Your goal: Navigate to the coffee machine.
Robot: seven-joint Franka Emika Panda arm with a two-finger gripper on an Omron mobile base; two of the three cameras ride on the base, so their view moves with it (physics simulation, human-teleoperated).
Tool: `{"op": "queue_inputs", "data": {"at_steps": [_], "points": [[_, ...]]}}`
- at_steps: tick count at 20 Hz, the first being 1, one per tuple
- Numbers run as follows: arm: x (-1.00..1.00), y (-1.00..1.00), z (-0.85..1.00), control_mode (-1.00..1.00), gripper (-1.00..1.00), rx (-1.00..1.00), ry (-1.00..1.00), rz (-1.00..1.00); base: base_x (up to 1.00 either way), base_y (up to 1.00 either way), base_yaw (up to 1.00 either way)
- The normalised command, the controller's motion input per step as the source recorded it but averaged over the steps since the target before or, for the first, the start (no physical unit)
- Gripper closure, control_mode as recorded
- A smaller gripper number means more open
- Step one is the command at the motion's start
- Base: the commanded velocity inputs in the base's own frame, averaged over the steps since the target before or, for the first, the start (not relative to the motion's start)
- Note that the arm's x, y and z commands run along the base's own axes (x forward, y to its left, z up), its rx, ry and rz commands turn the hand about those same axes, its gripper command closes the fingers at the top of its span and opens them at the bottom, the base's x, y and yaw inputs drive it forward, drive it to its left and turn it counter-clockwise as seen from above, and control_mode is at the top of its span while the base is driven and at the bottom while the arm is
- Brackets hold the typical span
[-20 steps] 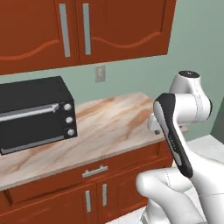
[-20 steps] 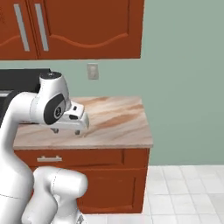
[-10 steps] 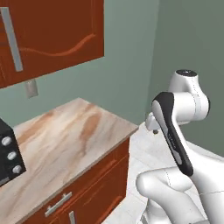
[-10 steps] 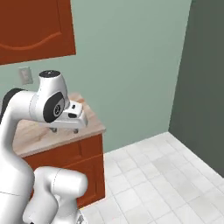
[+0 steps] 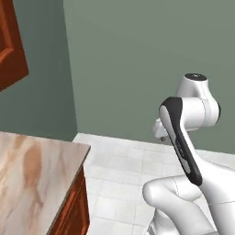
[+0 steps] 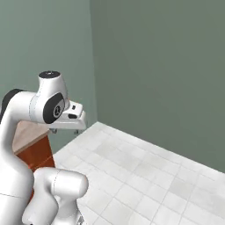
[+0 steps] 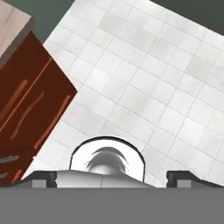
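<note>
The coffee machine is out of view. My gripper (image 7: 116,178) hangs over the white tiled floor (image 7: 144,78), folded close in front of the arm. Its two dark fingertips (image 7: 43,178) stand far apart at the bottom of the hand view with nothing between them, so it is open. In the right base view the gripper (image 6: 65,130) points down, just past the counter's end. In the left base view the hand (image 5: 159,130) peeks out from behind the forearm.
The marble counter's end (image 5: 36,174) with its red-brown cabinet side (image 5: 75,209) lies at the lower left. A red-brown wall cabinet (image 5: 10,50) shows at the upper left. Grey-green walls (image 6: 167,66) meet in a corner ahead. Open tiled floor (image 6: 145,176) stretches to the right.
The whole picture has swept sideways: the base has turned right. The black toaster oven, wall outlet and most of the counter have left the views. The arm's pose is unchanged.
</note>
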Motion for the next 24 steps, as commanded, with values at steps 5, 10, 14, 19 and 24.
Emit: {"op": "queue_inputs", "data": {"at_steps": [5, 10, 14, 19, 24], "points": [[0.00, 0.00, 0.00, 1.00, -1.00, 0.00, 0.00, 0.00, -0.25, -0.04, -0.71], [0.00, 0.00, 0.00, 1.00, -1.00, 0.00, 0.00, 0.00, -0.37, -0.20, -0.66], [0.00, 0.00, 0.00, 1.00, -1.00, 0.00, 0.00, 0.00, -0.16, -0.27, -0.66], [0.00, 0.00, 0.00, 1.00, -1.00, 0.00, 0.00, 0.00, -0.04, -0.23, -0.67], [0.00, 0.00, 0.00, 1.00, -1.00, 0.00, 0.00, 0.00, 0.00, -0.28, -0.69]]}}
